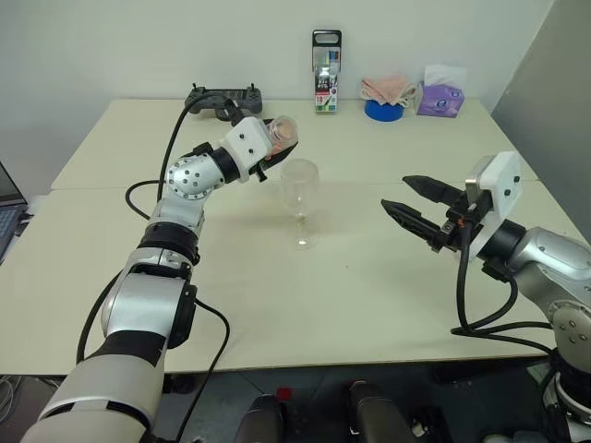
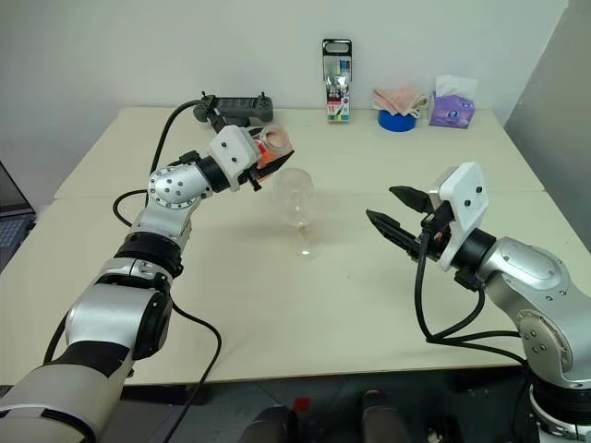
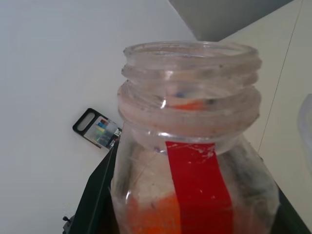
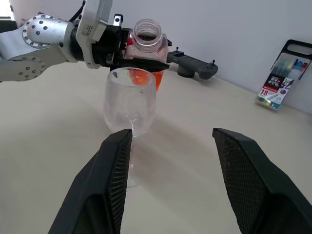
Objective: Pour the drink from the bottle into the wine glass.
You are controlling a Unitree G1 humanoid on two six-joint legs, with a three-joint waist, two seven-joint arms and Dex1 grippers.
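Left claw [image 1: 268,152] clamped on uncapped bottle [image 1: 280,136], tipped beside wine glass [image 1: 299,189] rim at mid-bench [image 1: 369,277]. Drink [image 4: 146,78] low in the bottle; glass apparently empty. Pour not yet begun. Right claw [image 1: 413,205] spread wide, empty.

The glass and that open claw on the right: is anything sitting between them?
No. In the left eye view, only bare table lies between the glass and the open right gripper.
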